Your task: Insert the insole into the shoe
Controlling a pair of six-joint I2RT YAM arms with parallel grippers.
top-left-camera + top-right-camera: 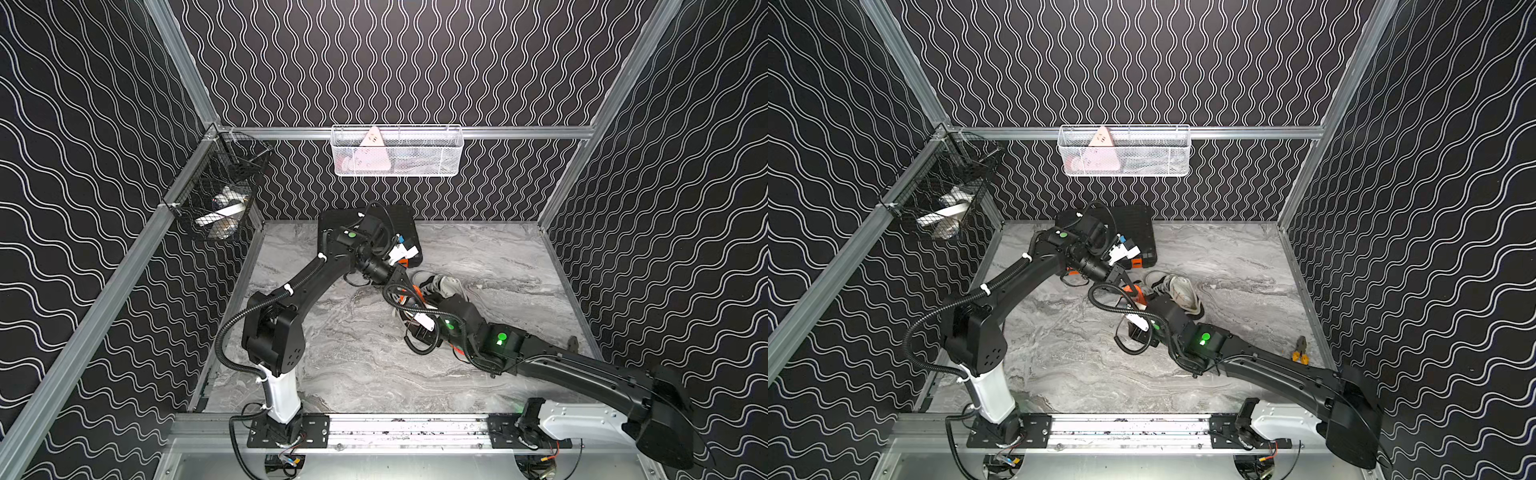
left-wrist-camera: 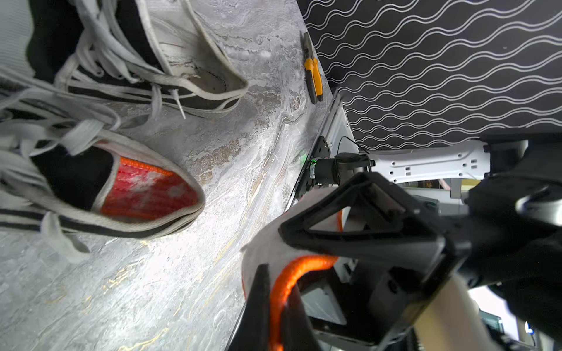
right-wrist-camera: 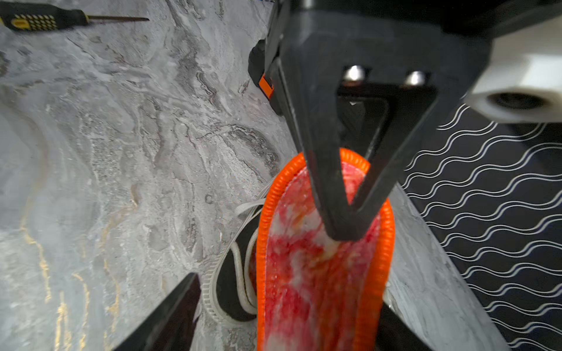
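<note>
Two black-and-white laced shoes lie at mid-table. In the left wrist view one shoe shows an empty heel, and the other shoe has a red insole lying inside it. My left gripper is shut on the orange-stitched edge of a loose insole, red and white on top and pale beneath. The insole hangs over a black shoe opening with laces. My right gripper is open, its fingers standing either side of the insole.
Yellow-handled pliers lie by the right wall. A black-and-yellow screwdriver rests on the marble top. A black case sits at the back. A white basket and a black basket hang on the rails.
</note>
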